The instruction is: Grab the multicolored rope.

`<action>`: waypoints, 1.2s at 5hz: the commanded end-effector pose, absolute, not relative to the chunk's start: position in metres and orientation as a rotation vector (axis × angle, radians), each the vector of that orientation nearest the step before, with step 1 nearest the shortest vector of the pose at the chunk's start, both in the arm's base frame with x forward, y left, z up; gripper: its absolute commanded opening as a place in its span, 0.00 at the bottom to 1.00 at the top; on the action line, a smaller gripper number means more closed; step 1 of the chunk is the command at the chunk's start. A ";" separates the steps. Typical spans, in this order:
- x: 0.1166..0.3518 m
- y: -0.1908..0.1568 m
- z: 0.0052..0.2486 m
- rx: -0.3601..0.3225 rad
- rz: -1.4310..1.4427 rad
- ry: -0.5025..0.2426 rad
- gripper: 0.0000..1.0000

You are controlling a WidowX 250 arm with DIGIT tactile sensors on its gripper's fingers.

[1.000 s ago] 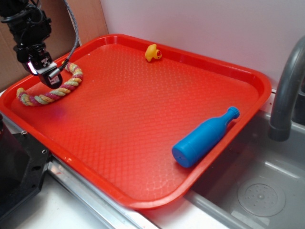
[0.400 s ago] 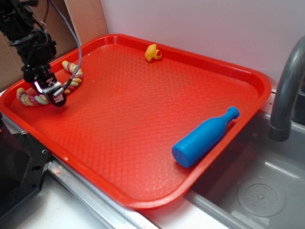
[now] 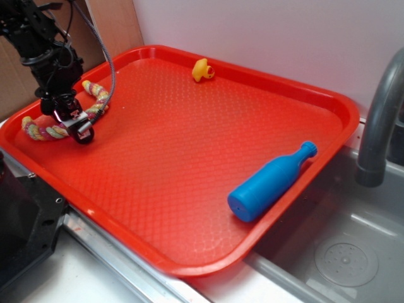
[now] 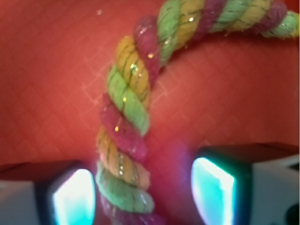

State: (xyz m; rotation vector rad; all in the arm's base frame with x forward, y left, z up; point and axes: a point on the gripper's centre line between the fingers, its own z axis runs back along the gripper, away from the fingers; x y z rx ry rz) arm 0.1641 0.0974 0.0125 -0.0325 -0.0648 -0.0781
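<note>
The multicolored rope (image 3: 60, 120) lies curved by the left rim of the red tray (image 3: 189, 158), with lots of bare tray to its right. The pincer (image 3: 74, 124) is wide, a finger on each side of the rope. It has come lower than before.

**Arm and tool: visible construction**

The arm (image 3: 38, 44) is matte black, with exposed brackets. A grey braided cable (image 3: 108, 57) runs alongside it. The tool (image 3: 69, 120) has black fingers (image 4: 70, 197) with pale, glossy pads and small white markings.
</note>
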 end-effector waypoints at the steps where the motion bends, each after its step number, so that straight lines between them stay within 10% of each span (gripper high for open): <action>1: 0.156 0.083 0.007 -0.066 -0.076 -0.035 0.00; 6: 0.181 0.060 0.228 -0.172 0.304 -0.170 0.00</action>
